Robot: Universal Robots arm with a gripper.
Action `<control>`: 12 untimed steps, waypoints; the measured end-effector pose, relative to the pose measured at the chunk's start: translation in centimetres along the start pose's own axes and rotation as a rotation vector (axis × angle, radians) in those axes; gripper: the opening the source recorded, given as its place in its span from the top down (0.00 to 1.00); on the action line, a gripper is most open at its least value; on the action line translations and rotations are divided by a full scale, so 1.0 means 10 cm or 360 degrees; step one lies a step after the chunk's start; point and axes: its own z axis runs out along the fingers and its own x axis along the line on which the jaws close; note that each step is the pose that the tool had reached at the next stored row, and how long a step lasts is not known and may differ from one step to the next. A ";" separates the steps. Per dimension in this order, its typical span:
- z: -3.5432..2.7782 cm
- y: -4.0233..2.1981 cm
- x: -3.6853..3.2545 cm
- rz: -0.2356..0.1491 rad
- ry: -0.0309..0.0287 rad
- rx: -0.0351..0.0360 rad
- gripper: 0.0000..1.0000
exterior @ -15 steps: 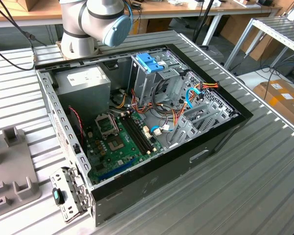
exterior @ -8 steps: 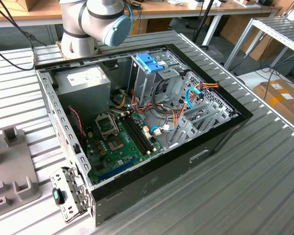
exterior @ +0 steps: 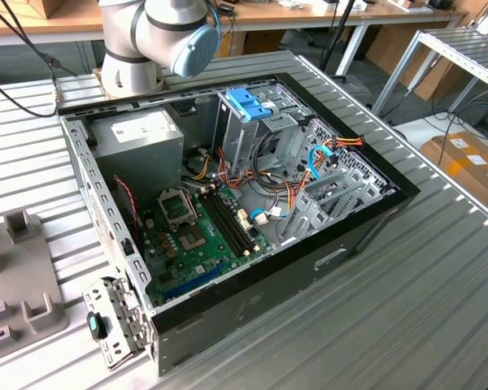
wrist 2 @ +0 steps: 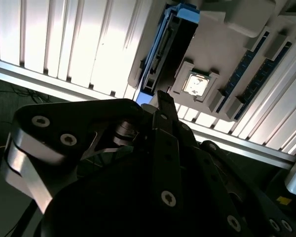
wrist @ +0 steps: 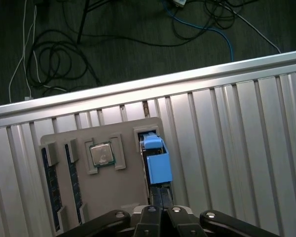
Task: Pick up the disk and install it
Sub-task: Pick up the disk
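On edge in grey holder (wrist: 118,192) slot | disk (wrist: 157,167): dark body, blue rail | fingers (wrist 2: 163,112): closed, empty

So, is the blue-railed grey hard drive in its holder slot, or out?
In: the blue-railed disk stands on edge in the grey holder slot.

Ribbed aluminium tabletop (exterior: 439,309), wooden workbench (exterior: 268,12) behind, cardboard box (exterior: 472,166) on grey floor (exterior: 419,138), tangled cables (wrist: 64,54).
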 end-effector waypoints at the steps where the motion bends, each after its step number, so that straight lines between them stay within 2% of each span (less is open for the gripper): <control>1: 0.001 -0.014 -0.003 0.0000 0.00000 0.0000 0.89; 4: 0.003 -0.067 -0.013 0.0000 0.00000 0.0000 0.89; 12: 0.002 -0.082 -0.016 0.0000 0.00001 0.0000 0.89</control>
